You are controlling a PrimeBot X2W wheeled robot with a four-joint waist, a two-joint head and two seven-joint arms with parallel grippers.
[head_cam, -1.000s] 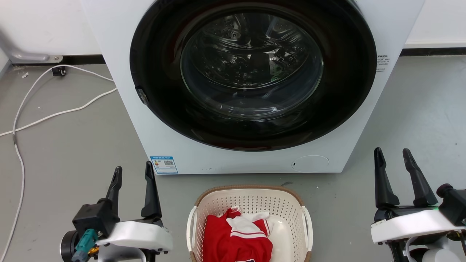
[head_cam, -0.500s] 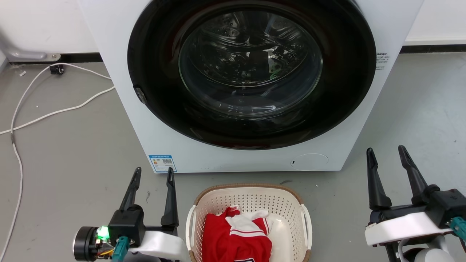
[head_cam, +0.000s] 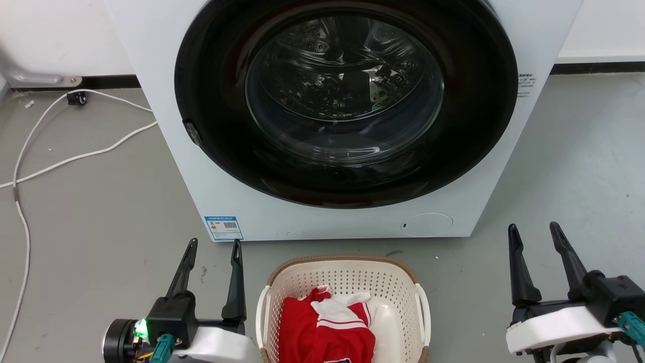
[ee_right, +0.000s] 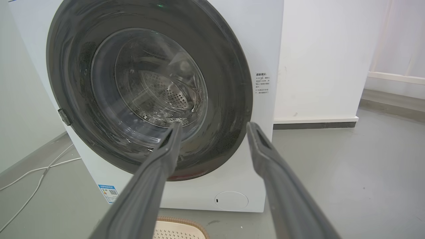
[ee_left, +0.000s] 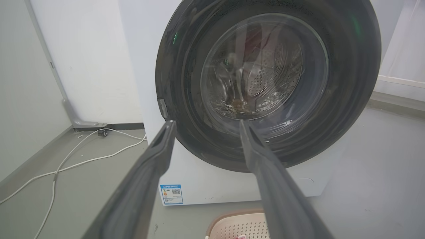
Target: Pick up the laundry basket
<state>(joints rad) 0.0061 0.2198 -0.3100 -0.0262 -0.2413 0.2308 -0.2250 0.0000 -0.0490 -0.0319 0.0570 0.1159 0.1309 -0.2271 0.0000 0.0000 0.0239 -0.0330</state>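
Note:
The laundry basket (head_cam: 347, 282), cream-white and perforated with a brown rim and white loop handles, sits on the grey floor at the bottom middle of the head view, holding red and white clothing (head_cam: 327, 327). Its far rim peeks in at the bottom of the left wrist view (ee_left: 239, 222) and the right wrist view (ee_right: 179, 225). My left gripper (head_cam: 213, 246) stands open just left of the basket, fingers pointing at the washer. My right gripper (head_cam: 533, 231) is open well to the basket's right. Nothing is between either pair of fingers.
A white washing machine (head_cam: 302, 222) with a round dark glass door (head_cam: 345, 96) stands right behind the basket. White cables (head_cam: 75, 156) trail over the floor at the left. A white wall (ee_right: 318, 59) runs behind, and grey floor lies on both sides.
My left gripper has swung in towards the basket's left side and turned, showing a green light. My right gripper has dropped lower and a little inward. The basket has stayed put.

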